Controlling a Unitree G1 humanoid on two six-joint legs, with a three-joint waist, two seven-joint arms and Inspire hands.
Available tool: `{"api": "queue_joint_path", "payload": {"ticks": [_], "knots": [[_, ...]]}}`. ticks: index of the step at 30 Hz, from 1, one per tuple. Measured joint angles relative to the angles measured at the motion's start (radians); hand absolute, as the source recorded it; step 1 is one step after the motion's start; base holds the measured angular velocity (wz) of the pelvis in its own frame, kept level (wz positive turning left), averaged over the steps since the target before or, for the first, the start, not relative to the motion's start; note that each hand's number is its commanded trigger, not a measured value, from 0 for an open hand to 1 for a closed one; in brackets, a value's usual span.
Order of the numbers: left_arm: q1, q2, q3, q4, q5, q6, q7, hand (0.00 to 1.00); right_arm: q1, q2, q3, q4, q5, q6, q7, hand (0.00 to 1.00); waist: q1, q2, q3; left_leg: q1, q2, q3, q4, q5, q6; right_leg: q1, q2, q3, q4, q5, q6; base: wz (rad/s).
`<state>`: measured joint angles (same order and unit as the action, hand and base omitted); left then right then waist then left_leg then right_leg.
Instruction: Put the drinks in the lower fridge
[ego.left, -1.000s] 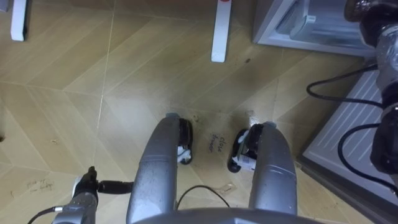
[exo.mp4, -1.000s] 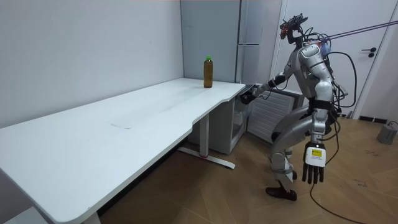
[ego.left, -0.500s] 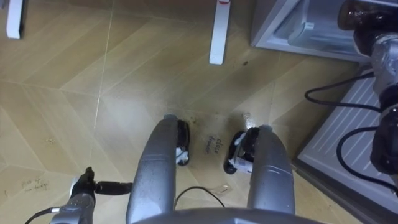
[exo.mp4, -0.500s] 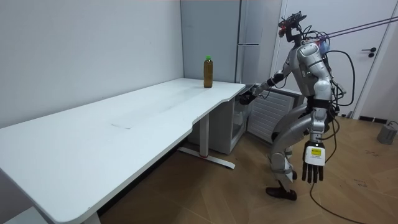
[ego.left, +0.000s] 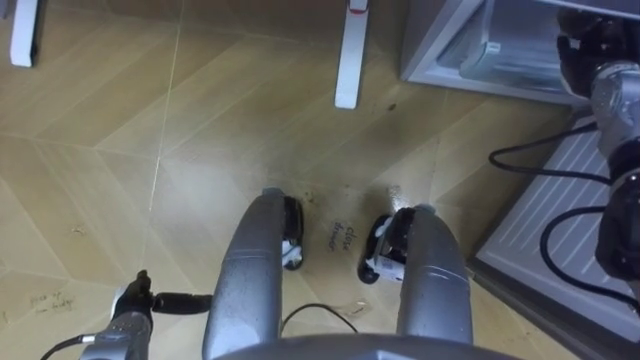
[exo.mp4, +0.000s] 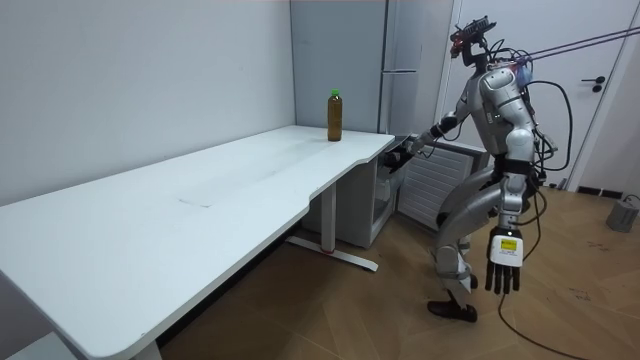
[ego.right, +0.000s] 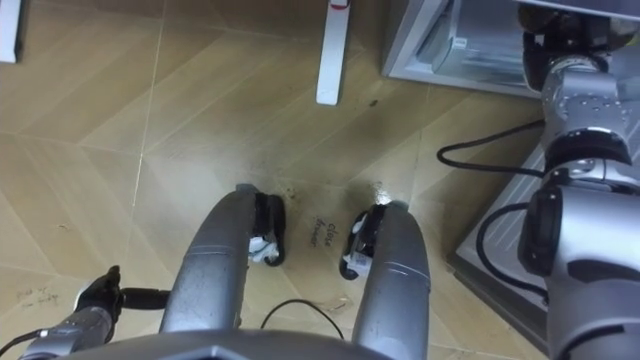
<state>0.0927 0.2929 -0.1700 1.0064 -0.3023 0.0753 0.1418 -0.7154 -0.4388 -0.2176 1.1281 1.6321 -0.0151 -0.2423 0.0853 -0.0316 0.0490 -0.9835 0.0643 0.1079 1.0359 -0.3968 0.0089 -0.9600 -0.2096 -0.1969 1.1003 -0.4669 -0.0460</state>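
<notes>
While the right hand (ego.left: 588, 48) edges farther into the open lower fridge (ego.left: 455, 60), its fingers cannot be told | left hand (exo.mp4: 503, 262) hangs, fingers straight and apart | drink bottle (exo.mp4: 335, 115) stands at the tabletop's (exo.mp4: 200, 210) far corner beside the fridge | likely fetched next

- The lower fridge (ego.left: 445, 58) stands open towards the robot; the right hand (exo.mp4: 397, 157) takes up the right part of its mouth, and the left part is free.
- Left of the fridge, the white table's foot (ego.left: 347, 55) stands near on the floor, and the table's end (exo.mp4: 352, 150) overhangs just beside the opening.
- Right of the fridge, a ribbed white panel (ego.left: 555, 215) walls off that side.
- Before the fridge, the wood floor (ego.left: 200, 130) lies open between foot and panel.
</notes>
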Motion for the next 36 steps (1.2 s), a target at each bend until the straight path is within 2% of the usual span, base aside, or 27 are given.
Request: {"api": "queue_joint_path", "payload": {"ticks": [15, 18, 20, 24, 31, 36], "knots": [[0.001, 0.007, 0.01, -0.007, 0.01, 0.038, -0.009, 0.0, 0.017, 0.0, 0.001, 0.001, 0.007, 0.015, 0.005, 0.0, 0.009, 0.003, -0.0035, 0.023, 0.003, 0.003, 0.003, 0.0, 0.0, 0.017, 0.004, 0.001, 0.003, 0.008, -0.002, 0.0], [0.002, 0.007, 0.009, -0.014, 0.008, 0.049, -0.009, 0.0, 0.017, -0.002, 0.008, 0.005, 0.007, 0.015, 0.005, 0.0, 0.021, 0.004, -0.0046, 0.029, 0.013, 0.015, 0.001, 0.0, 0.0, 0.017, 0.007, 0.004, -0.001, 0.014, -0.007, -0.11], [0.005, 0.008, 0.009, -0.018, 0.008, 0.05, -0.008, 0.0, 0.019, -0.004, 0.012, 0.005, 0.007, 0.016, 0.006, 0.0, 0.024, 0.009, -0.009, 0.03, 0.013, 0.016, 0.001, 0.0, 0.0, 0.018, 0.007, 0.005, 0.0, 0.015, -0.007, -0.02], [0.026, 0.009, 0.006, -0.051, 0.008, 0.055, -0.001, 0.0, 0.022, -0.015, 0.071, 0.005, 0.006, 0.018, 0.012, 0.0, 0.023, 0.007, -0.0098, 0.036, 0.013, 0.024, -0.003, 0.001, 0.001, 0.018, 0.006, 0.013, 0.0, 0.016, -0.006, -0.02], [0.032, 0.014, 0.005, -0.073, 0.008, 0.072, 0.005, 0.0, 0.027, -0.019, 0.088, 0.005, 0.007, 0.059, 0.015, 0.0, 0.009, -0.007, -0.0094, 0.033, 0.018, 0.025, -0.003, 0.0, 0.001, 0.018, 0.014, 0.017, -0.008, 0.021, -0.002, -0.01], [0.035, 0.015, 0.004, -0.085, 0.008, 0.077, 0.005, 0.0, 0.029, -0.019, 0.089, 0.006, 0.006, 0.073, 0.013, 0.0, 0.012, -0.008, -0.0095, 0.038, 0.03, 0.03, -0.01, 0.0, 0.001, 0.023, 0.029, 0.017, -0.026, 0.032, -0.001, -0.07]]}}
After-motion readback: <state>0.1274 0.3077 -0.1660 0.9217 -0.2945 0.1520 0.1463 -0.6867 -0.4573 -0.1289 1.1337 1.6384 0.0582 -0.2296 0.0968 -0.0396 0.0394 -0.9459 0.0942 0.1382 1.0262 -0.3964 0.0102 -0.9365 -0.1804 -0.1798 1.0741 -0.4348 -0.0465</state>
